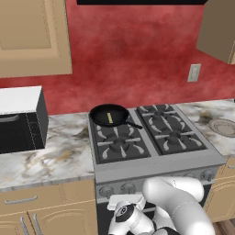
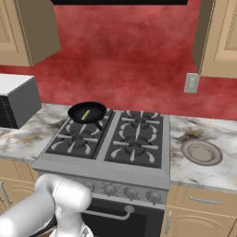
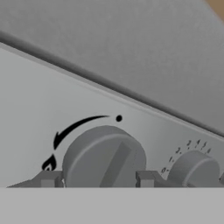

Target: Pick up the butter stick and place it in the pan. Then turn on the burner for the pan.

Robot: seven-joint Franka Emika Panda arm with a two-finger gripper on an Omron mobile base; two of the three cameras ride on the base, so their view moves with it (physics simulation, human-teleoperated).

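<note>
Half the job looks done, since the butter stick [image 1: 109,118] lies in the pan [image 1: 108,114] on the back-left burner, and the gripper [image 3: 98,180] has its fingers apart, straddling a stove knob [image 3: 104,158], so next I'd say squeeze and twist.

Both base views look forward and down from behind the arm, left and right, sharing the stove [image 1: 151,137] and pan [image 1: 109,114]. The hand view sits close before a stove knob [image 3: 104,157], fingertips [image 3: 50,179] flanking it.
</note>
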